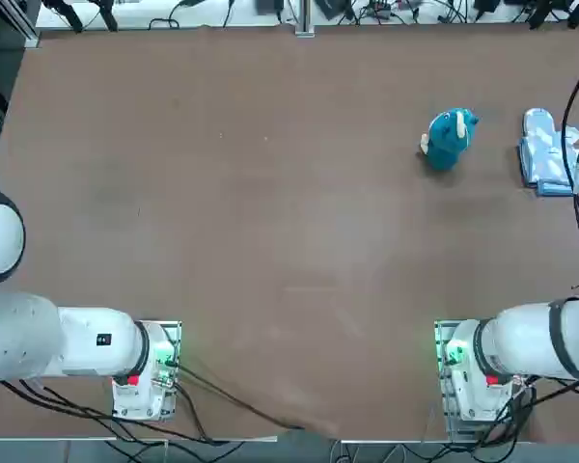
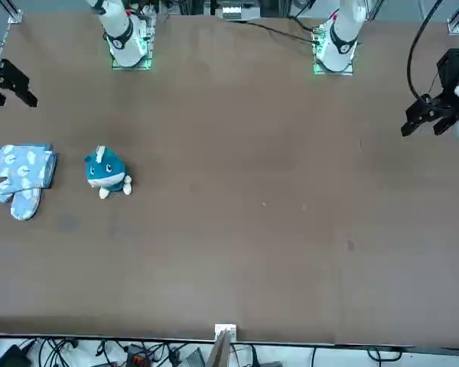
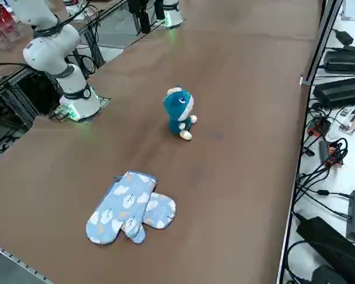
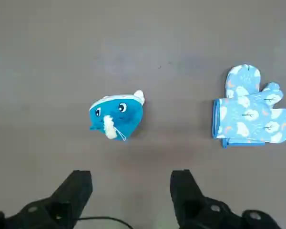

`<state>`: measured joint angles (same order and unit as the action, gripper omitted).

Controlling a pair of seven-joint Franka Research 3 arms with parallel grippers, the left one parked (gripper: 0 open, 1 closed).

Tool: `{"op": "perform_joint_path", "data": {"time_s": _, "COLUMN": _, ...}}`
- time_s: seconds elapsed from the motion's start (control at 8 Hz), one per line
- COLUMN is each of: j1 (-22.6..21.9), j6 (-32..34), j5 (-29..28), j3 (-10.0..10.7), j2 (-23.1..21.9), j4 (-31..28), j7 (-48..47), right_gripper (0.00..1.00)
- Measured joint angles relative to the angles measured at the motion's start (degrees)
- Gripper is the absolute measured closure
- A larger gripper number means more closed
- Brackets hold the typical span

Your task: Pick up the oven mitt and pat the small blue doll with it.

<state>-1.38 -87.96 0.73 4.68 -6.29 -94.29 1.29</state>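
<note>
Right wrist view: the oven mitt (image 4: 250, 114) lies flat on the brown bench (image 4: 148, 43), one of two alike pale-blue mitts stacked together, so that only the thumb and fingertip end of the lower one show past the upper. Nothing grips it. The small blue doll (image 4: 117, 116) stands beside the mitt pair, apart from it, with bare bench between them. In the top view the doll (image 1: 449, 138) is on the side of the mitt (image 1: 552, 152) that faces the bench's middle, and the mitt lies near the bench's edge, with a black cable crossing above it. The right hand (image 4: 131, 186) hangs above the bench, short of the doll and well apart from the mitt, fingers (image 4: 75, 191) spread wide and empty.
</note>
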Motion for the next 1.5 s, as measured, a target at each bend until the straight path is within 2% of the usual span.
{"op": "perform_joint_path", "data": {"time_s": 0.62, "j1": 0.3, "j6": 0.0, "j5": 1.1, "j3": 0.0, "j2": 1.5, "j4": 0.1, "j7": 0.0, "right_gripper": 0.0}}
{"op": "perform_joint_path", "data": {"time_s": 1.0, "j1": 1.3, "j6": -0.9, "j5": 9.9, "j3": 0.3, "j2": 6.9, "j4": -0.4, "j7": 0.2, "right_gripper": 0.0}}
{"op": "perform_joint_path", "data": {"time_s": 1.25, "j1": 1.7, "j6": -6.5, "j5": 15.6, "j3": 0.4, "j2": 9.7, "j4": -4.0, "j7": 0.2, "right_gripper": 0.0}}
{"op": "perform_joint_path", "data": {"time_s": 1.5, "j1": 4.3, "j6": -15.0, "j5": 17.6, "j3": 0.6, "j2": 10.5, "j4": -10.6, "j7": 0.2, "right_gripper": 0.0}}
